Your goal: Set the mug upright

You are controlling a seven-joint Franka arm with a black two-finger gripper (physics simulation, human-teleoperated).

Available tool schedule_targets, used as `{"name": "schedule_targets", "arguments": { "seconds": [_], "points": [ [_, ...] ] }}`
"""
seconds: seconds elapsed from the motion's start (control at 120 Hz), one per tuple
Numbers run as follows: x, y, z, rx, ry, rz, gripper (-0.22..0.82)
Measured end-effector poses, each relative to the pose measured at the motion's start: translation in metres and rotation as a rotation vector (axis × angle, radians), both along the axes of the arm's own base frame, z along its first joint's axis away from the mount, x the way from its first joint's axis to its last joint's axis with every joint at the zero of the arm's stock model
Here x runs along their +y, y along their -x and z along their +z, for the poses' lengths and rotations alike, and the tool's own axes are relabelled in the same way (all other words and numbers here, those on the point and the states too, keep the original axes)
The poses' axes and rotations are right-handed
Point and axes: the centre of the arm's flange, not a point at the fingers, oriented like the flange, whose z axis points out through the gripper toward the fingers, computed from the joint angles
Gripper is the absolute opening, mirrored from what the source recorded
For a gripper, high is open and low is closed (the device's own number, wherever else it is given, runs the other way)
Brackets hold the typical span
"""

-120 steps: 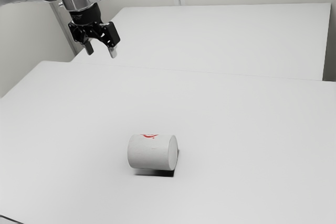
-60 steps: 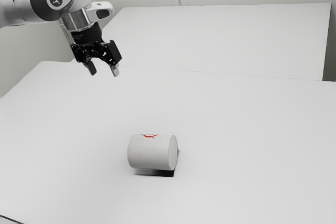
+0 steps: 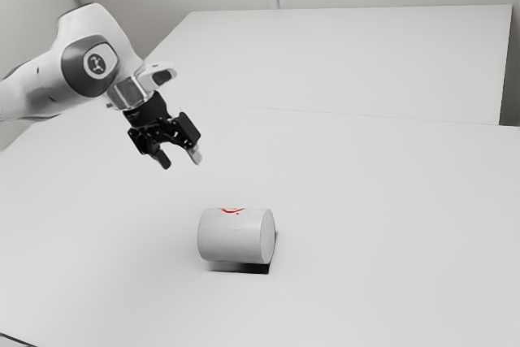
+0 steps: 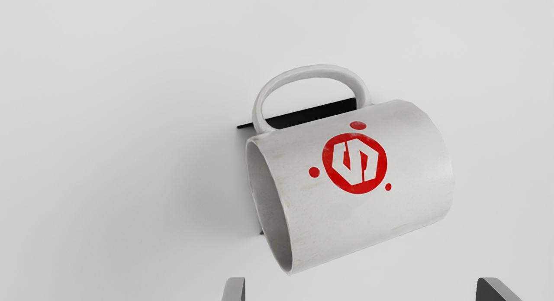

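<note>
While the mug (image 3: 236,236) lay on its side upon the counter (image 3: 382,217), the claw (image 3: 180,162) hung above and toward the exterior view's left, apart from it. Wrist view: the claw was wide and empty; the handle (image 4: 314,71) was on the mug's side farther from the fingers (image 4: 234,290), the mouth (image 4: 269,205) facing sideways. Good execution probably called for turning the claw to straddle the body, gripping clear of the handle, then rotating the mouth upward before gentle release.
</note>
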Motion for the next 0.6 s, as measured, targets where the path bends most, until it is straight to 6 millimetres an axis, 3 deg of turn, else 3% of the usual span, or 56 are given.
{"name": "schedule_targets", "arguments": {
  "seconds": [0.333,0.6],
  "points": [
    [0.004,0.020,-0.056,-0.023,0.122,0.047,0.58],
    [0.006,0.030,-0.085,-0.054,0.216,0.080,0.57]
  ]
}}
